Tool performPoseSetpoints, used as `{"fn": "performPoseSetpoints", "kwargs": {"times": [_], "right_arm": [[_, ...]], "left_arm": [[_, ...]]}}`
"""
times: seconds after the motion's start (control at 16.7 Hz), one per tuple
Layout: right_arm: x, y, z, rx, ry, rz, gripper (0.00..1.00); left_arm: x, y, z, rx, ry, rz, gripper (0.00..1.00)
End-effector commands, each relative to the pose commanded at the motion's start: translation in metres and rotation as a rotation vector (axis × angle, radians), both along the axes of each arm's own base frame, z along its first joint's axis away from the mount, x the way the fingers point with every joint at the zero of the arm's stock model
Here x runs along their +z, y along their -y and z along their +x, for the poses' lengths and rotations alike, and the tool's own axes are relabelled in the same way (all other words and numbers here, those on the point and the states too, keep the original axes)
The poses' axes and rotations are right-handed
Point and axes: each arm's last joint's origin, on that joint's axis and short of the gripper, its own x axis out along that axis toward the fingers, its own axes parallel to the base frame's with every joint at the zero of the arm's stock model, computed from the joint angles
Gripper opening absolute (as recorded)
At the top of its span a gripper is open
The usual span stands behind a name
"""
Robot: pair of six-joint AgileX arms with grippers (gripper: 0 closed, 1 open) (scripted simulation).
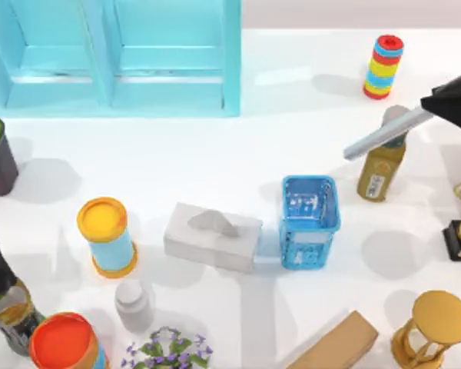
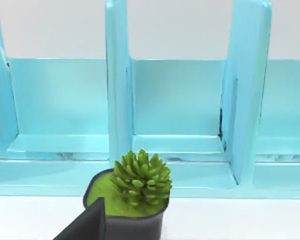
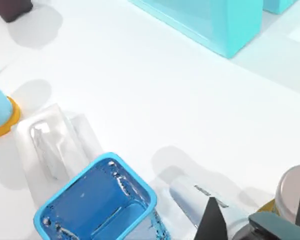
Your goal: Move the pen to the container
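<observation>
1. White table [image 1: 215,154] is carrying a blue basket [image 1: 310,221] mid-right.
2. Right gripper [image 1: 426,114] is clamping the pen [image 1: 376,134], holding it aloft, up-right of the basket.
3. Left gripper [image 2: 85,225] is idling near a succulent pot [image 2: 135,200]; can't tell its fingers.
4. Risk: the slanted pen is likely catching the rim or clipping the olive bottle [image 1: 380,171].

pen [image 1: 376,135] black cap hidden inside right arm's jaws; hourglass [image 1: 432,329] cut by bottom edge

the right gripper [image 3: 255,220] holds the pen [image 3: 200,200] beside the blue basket [image 3: 97,200].
</observation>
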Motion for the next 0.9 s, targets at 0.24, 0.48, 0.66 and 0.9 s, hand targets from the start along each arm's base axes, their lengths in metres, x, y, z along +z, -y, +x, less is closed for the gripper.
{"fn": "performPoseSetpoints", "kwargs": {"times": [0.24,0.48,0.66,0.9], "right_arm": [[-0.001,0.000,0.000,0.001,-0.008,0.000,0.00],[0.021,0.002,-0.002,-0.003,0.031,-0.004,0.00],[0.055,0.013,-0.008,-0.057,0.068,-0.039,0.00],[0.083,0.048,-0.016,-0.223,0.020,-0.155,0.00]], "left_arm": [[0.000,0.000,0.000,0.000,0.000,0.000,1.00],[0.000,0.000,0.000,0.000,0.000,0.000,1.00],[0.000,0.000,0.000,0.000,0.000,0.000,1.00],[0.000,0.000,0.000,0.000,0.000,0.000,1.00]]}}
